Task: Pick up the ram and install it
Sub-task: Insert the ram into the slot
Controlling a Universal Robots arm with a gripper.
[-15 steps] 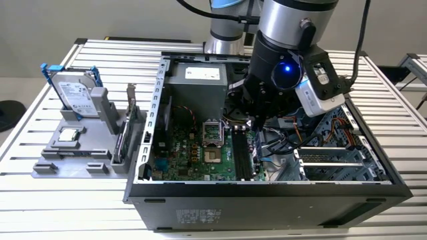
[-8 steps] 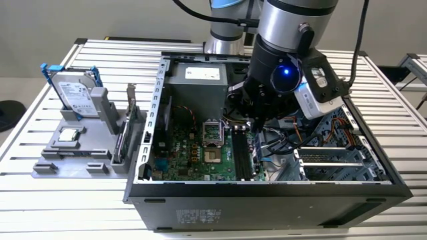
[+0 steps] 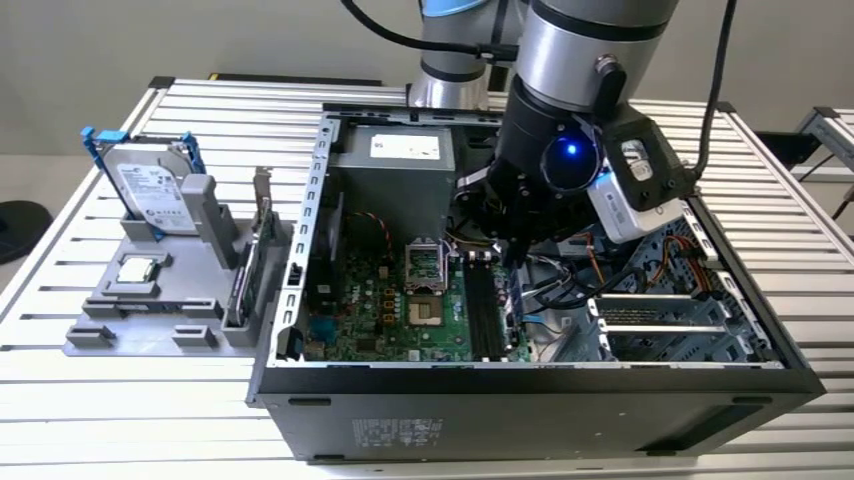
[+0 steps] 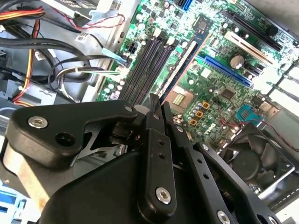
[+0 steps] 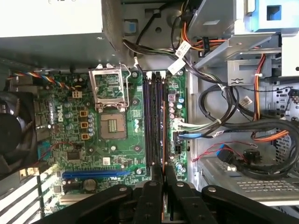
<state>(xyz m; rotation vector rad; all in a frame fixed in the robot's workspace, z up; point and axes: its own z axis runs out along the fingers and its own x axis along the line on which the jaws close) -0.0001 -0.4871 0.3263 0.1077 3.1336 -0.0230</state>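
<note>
The ram [image 4: 184, 63] shows edge-on as a thin dark strip pinched between the two black fingers [image 5: 152, 191] of the gripper [image 5: 163, 171], whose jaws are drawn in narrow around it. It sits inside the open computer case [image 3: 534, 410], lined up lengthwise with the black memory slots [image 5: 152, 126] on the green motherboard [image 5: 117, 154] at the case floor. It lies over the slot at the side of the bank away from the CPU socket; whether it is seated in that slot or just above it I cannot tell. The open, empty CPU socket [image 5: 112, 105] lies just beside the slots, and a round black fan [image 5: 14, 135] sits beyond the socket, near the case wall. On the other side of the slots, bundles of black, orange and red cables [image 5: 224, 121] loop through the case's drive bay area. The grey power supply [image 3: 400, 150] fills the far corner of the case in the exterior view. Outside the case, on the exterior view's left, a grey tray [image 3: 134, 330] rests on the slatted table [image 3: 80, 400]. The tray carries an upright hard drive [image 3: 147, 190], a small square CPU chip [image 3: 138, 268] and, nearest the case wall, an upright expansion card [image 3: 247, 270].
</note>
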